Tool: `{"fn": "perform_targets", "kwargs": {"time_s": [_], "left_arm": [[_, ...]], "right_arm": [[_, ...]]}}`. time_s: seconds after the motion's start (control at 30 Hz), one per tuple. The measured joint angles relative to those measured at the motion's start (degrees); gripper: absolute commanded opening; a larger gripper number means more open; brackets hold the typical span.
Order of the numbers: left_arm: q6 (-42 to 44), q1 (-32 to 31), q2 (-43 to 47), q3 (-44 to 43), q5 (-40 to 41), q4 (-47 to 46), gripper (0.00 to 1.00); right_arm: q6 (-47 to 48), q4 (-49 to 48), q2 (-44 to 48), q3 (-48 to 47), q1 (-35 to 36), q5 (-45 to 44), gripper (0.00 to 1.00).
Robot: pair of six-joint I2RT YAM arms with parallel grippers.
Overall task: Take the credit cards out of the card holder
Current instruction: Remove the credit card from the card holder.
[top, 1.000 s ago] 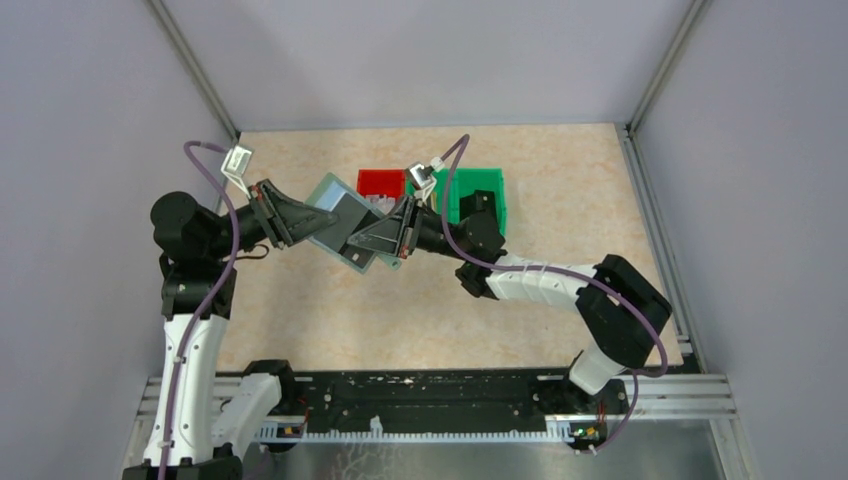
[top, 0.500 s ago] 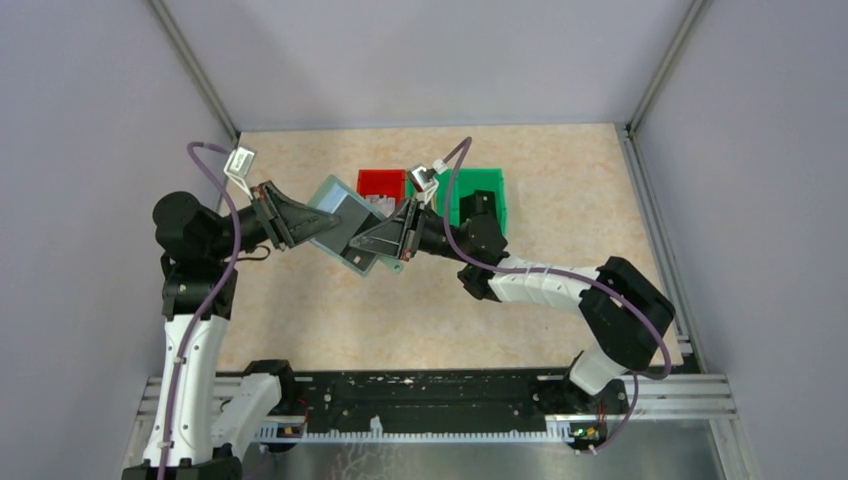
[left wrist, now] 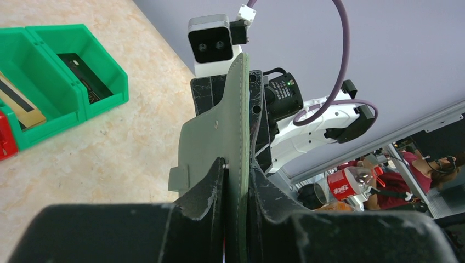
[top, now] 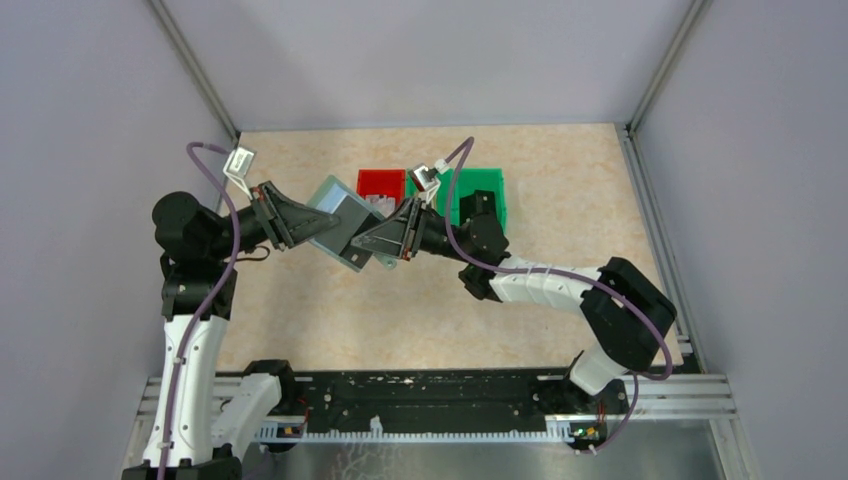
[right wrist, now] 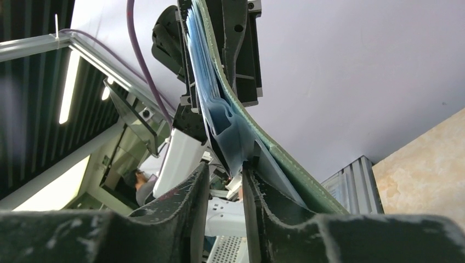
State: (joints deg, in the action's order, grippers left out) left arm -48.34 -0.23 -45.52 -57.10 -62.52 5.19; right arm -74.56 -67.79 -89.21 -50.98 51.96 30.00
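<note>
The beige speckled surface (top: 560, 170) carries a red bin (top: 380, 182) and a green bin (top: 490, 182), side by side toward its far edge.

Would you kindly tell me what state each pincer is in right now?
Left pincer: closed on the card holder's grey-green flap.
Right pincer: open, slightly parted at the holder's blue inner pocket; nothing visibly clamped.

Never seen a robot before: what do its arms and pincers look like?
The left arm and right arm have white shells and black joints. A purple cable runs along each to a white wrist camera. Left pincer and right pincer each have two black wedge-shaped fingers.
</note>
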Motion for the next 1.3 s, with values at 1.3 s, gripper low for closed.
{"fn": "perform_targets", "kwargs": {"time_s": [1.3], "left_arm": [[-4.00,0.00,-0.17,-0.46,-1.66,-1.81,0.28]], "right_arm": [[-1.97,-2.99,-0.90,-0.35,-0.02,-0.22,0.00]]}}
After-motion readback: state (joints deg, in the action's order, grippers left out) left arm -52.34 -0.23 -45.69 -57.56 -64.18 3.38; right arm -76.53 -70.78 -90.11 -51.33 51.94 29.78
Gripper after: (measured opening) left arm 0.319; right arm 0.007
